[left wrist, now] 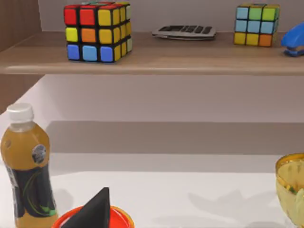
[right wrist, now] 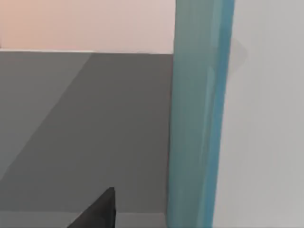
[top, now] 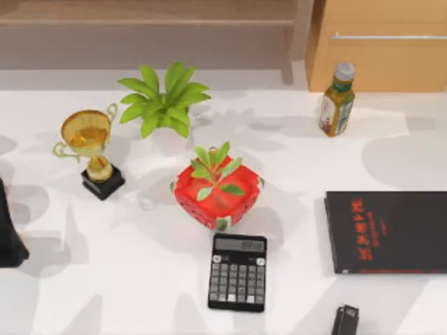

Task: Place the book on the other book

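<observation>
Our left arm (top: 10,234) sits at the counter's left edge, a dark bulk well to the left of the calculator (top: 237,271) and low against the surface. Our right arm (top: 345,320) is out of the top view; a small dark object lies at the near edge, to the right of the calculator and a little nearer than it. In the left wrist view, one dark fingertip of our left hand (left wrist: 95,209) rises as a pointed wedge. In the right wrist view, a dark fingertip of our right hand (right wrist: 97,211) juts up likewise.
</observation>
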Controlling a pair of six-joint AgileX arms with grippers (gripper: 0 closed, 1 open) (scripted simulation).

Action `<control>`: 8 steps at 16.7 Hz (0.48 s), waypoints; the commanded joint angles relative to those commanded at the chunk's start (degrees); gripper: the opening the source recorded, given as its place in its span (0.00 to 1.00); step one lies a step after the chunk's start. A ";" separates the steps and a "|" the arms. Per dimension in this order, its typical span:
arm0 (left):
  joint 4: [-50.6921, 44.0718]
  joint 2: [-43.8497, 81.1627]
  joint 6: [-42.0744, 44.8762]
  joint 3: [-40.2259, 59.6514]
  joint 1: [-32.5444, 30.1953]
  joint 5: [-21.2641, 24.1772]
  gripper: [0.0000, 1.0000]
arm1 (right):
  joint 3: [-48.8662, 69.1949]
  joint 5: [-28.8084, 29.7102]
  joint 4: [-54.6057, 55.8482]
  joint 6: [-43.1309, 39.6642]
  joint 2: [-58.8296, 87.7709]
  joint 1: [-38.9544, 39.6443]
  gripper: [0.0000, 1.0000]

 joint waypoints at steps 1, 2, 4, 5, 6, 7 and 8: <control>0.00 0.00 0.00 0.00 0.00 0.00 1.00 | 0.00 0.00 0.00 0.00 0.00 0.00 0.77; 0.00 0.00 0.00 0.00 0.00 0.00 1.00 | 0.00 0.00 0.00 0.00 0.00 0.00 0.70; 0.00 0.00 0.00 0.00 0.00 0.00 1.00 | 0.00 0.00 0.00 0.00 0.00 0.00 0.55; 0.00 0.00 0.00 0.00 0.00 0.00 1.00 | 0.00 0.00 0.00 0.00 0.00 0.00 0.47; 0.00 0.00 0.00 0.00 0.00 0.00 1.00 | 0.00 0.00 0.00 0.00 0.00 0.00 0.40; 0.00 0.00 0.00 0.00 0.00 0.00 1.00 | 0.00 0.00 0.00 0.00 0.00 0.00 0.32; 0.00 0.00 0.00 0.00 0.00 0.00 1.00 | 0.00 0.00 0.00 0.00 0.00 0.00 0.25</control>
